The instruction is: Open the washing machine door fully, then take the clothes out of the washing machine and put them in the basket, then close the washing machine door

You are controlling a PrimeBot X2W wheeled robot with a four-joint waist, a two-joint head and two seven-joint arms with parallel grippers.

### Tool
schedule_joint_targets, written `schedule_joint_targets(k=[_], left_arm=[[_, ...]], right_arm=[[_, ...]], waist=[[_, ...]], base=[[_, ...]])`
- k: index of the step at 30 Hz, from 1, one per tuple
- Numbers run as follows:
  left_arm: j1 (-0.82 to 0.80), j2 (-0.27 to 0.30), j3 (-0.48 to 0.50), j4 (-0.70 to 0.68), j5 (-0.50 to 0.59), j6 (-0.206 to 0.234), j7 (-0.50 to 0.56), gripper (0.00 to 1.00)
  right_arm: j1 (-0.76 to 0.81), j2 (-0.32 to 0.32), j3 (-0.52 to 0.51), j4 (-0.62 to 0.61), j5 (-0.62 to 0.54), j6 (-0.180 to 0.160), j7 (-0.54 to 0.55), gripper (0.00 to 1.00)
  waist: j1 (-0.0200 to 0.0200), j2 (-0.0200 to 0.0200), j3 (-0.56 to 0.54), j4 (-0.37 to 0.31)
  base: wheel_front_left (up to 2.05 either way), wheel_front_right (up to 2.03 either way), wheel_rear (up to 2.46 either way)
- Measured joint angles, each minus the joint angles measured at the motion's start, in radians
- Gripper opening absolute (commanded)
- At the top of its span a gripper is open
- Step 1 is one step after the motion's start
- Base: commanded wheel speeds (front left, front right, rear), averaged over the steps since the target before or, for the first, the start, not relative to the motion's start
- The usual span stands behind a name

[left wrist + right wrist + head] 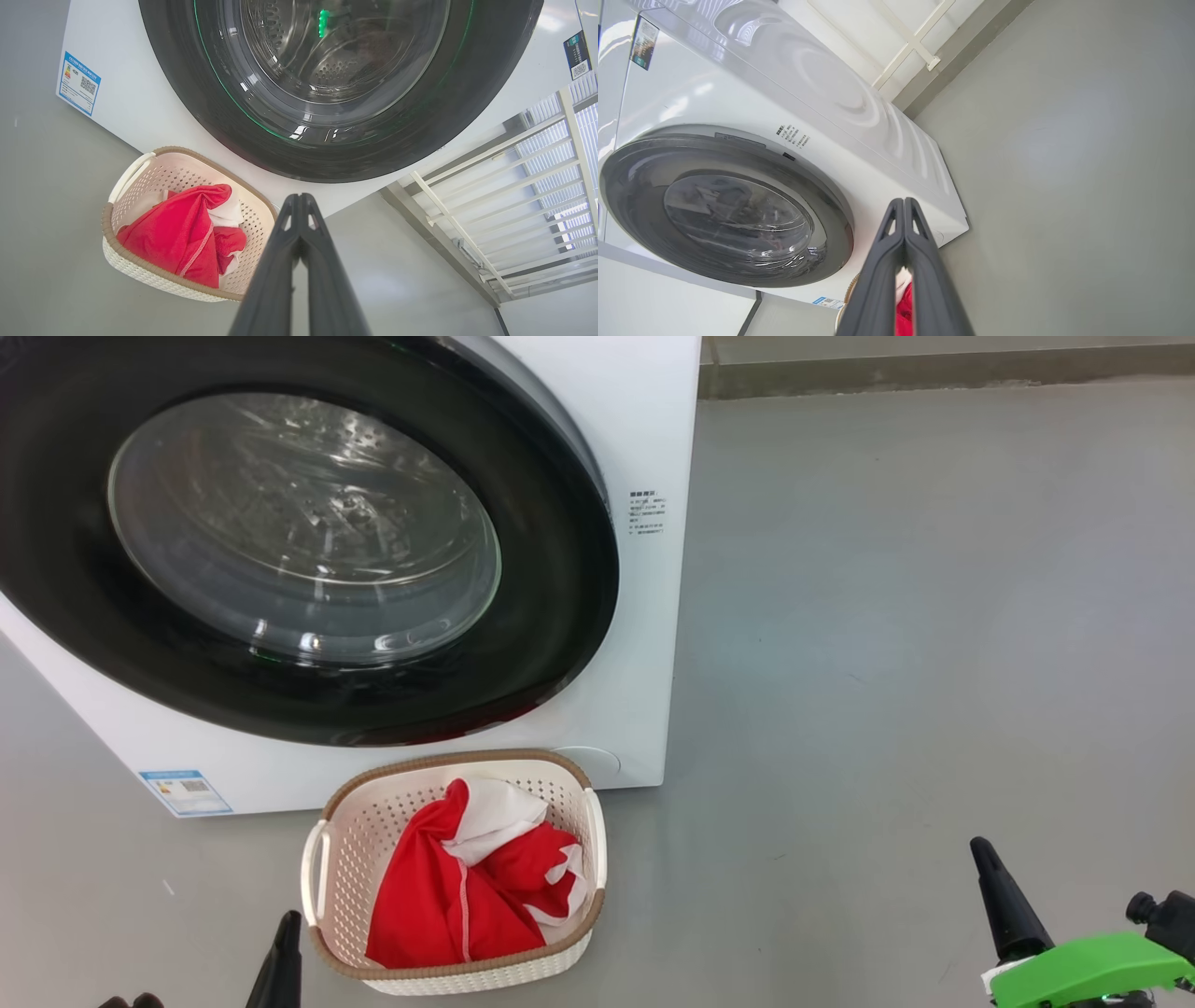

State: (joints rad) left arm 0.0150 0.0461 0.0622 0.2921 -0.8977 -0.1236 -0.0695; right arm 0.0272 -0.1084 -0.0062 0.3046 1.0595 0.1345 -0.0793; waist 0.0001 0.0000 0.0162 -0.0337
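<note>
The white washing machine [644, 448] stands at the upper left, its round black-ringed door [560, 616] lying against its front, with the steel drum showing through the glass. On the floor right in front of it sits the cream basket [355, 821] holding the red and white clothes [439, 896]. My left gripper [289, 919] is shut and empty, just left of the basket's near corner. Well to the right of the basket, my right gripper [980, 847] is shut and empty over bare floor. The left wrist view shows the door [467, 116], the basket [140, 172] and the clothes [173, 233].
Grey floor [887, 663] spreads wide to the right of the machine. A wall base [934, 373] runs along the back. A white lattice frame [514, 186] stands beside the machine. A blue label sticker [184, 791] marks the machine's lower left corner.
</note>
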Motion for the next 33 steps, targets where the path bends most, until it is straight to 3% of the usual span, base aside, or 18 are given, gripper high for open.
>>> schedule_joint_targets(k=[33], left_arm=[[-0.044,-0.002,0.007,-0.011,-0.374,0.0,0.096,0.0]], right_arm=[[-0.038,0.03,-0.059,-0.016,0.29,-0.003,0.096,0.0]], waist=[[0.0,0.0,-0.007,0.018]], base=[[0.0,0.0,0.0]])
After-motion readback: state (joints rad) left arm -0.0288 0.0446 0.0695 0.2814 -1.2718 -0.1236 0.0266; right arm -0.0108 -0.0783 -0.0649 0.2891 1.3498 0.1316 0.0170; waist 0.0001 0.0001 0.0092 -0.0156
